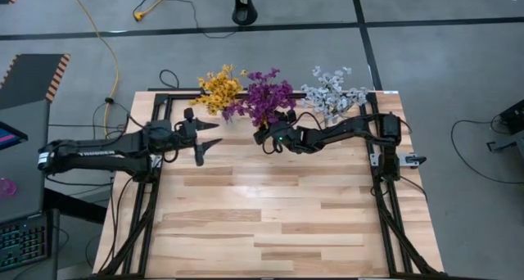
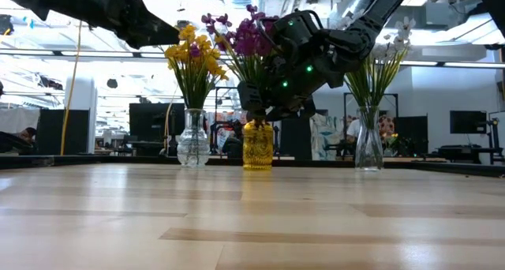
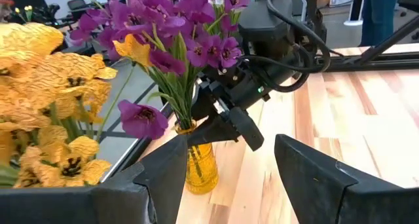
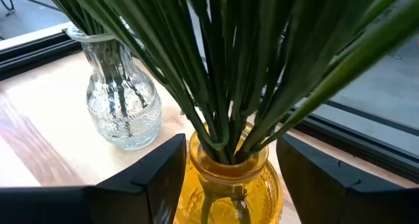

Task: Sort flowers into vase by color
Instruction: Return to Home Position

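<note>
Three vases stand along the table's far edge. A clear vase (image 2: 193, 144) holds yellow flowers (image 1: 219, 88). An amber vase (image 2: 258, 145) holds purple flowers (image 1: 266, 98). Another clear vase (image 2: 368, 144) holds pale white flowers (image 1: 332, 90). My right gripper (image 4: 230, 145) is open, with a finger on either side of the green stems just above the amber vase's neck (image 4: 229, 175), touching nothing that I can see. My left gripper (image 1: 211, 135) is open and hovers left of the amber vase, pointing at it.
A black rail frame (image 1: 385, 198) runs along the table's left, right and far edges. The wooden tabletop (image 1: 270, 223) stretches bare from the vases to the near edge. Cables lie on the floor beyond the table.
</note>
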Action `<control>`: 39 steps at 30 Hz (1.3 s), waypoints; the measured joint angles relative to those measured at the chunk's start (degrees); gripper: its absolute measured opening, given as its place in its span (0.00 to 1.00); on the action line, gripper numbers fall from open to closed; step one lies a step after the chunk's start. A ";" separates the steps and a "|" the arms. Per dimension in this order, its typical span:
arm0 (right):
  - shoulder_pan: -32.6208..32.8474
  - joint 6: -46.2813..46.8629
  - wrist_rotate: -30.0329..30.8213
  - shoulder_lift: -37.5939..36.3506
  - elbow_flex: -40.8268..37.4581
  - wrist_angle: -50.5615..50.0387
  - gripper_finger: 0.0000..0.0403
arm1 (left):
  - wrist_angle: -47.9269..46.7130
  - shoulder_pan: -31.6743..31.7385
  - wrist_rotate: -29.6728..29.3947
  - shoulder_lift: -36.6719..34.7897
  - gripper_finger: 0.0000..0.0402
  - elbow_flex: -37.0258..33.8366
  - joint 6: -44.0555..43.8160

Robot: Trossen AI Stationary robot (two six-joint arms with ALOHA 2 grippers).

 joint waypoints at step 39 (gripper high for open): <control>10.38 7.52 -20.51 -36.95 0.02 -44.45 0.63 | -13.94 0.02 0.55 -17.73 0.54 0.04 -1.81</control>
